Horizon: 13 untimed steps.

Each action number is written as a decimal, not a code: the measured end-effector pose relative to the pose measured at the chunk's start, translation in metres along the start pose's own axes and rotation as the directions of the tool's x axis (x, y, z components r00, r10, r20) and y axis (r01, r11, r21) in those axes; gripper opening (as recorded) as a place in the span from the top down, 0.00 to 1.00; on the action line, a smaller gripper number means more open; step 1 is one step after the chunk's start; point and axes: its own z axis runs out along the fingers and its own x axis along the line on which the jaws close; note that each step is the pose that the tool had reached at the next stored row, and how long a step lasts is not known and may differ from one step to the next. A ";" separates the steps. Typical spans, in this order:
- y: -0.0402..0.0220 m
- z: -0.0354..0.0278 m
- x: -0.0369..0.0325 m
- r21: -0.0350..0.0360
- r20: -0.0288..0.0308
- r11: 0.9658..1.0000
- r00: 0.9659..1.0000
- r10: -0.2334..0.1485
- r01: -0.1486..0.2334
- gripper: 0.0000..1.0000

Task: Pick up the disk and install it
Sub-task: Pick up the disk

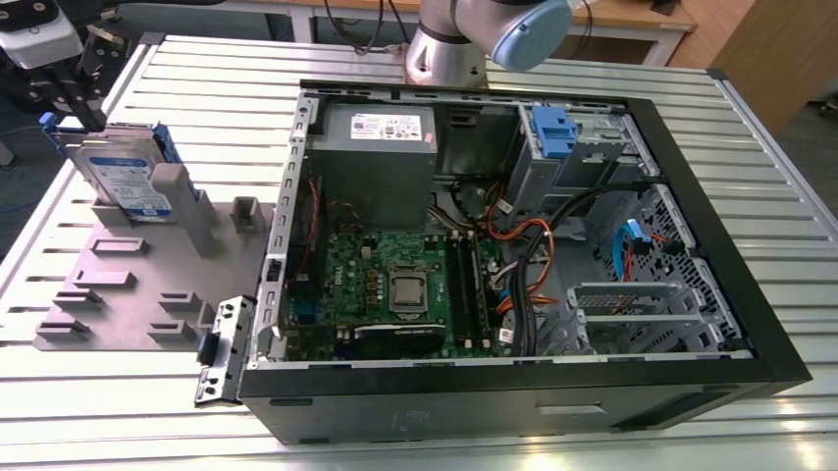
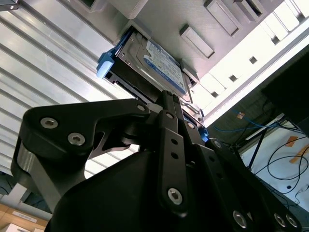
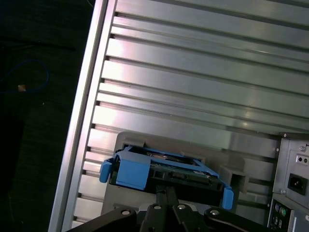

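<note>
Count: 1 arm [image 1: 452, 49], 1 gripper [image 3: 165, 193], 1 disk [image 1: 121, 179], 1 PC case [image 1: 524, 407], 1 grey fixture plate [image 1: 118, 294], all on 1 slatted alu table [image 1: 223, 88]. Case lies w/ open side up. Inside: PSU [image 1: 373, 157] in a corner on the plate side, mobo [image 1: 392, 285] on the floor, blue drive caddy [image 1: 550, 132] in the bay across frm the PSU, cables [image 1: 524, 235] btwn mobo & bay. Plate sits just beside the case, on the exterior view's left of it. It holds the disk upright on edge in a slot, about level w/ the case's PSU corner, blue side rails [image 3: 130, 171] at both ends. So the disk is outside the case. Arm base stands behind the case's far wall; wrist is over the plate, gripper pointing down at the disk's top edge. In both wrist views the fingers look drawn together w/ hardly any gap, tips at that edge; can't tell if they touch it, nothing seen clamped.
</note>
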 end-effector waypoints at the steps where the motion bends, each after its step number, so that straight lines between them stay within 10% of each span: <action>1: 0.0000 0.0000 0.0000 0.000 0.000 1.000 1.000 0.000 0.000 0.89; 13: 0.0000 0.0000 0.0000 0.000 -0.002 0.999 0.999 -0.036 0.036 0.89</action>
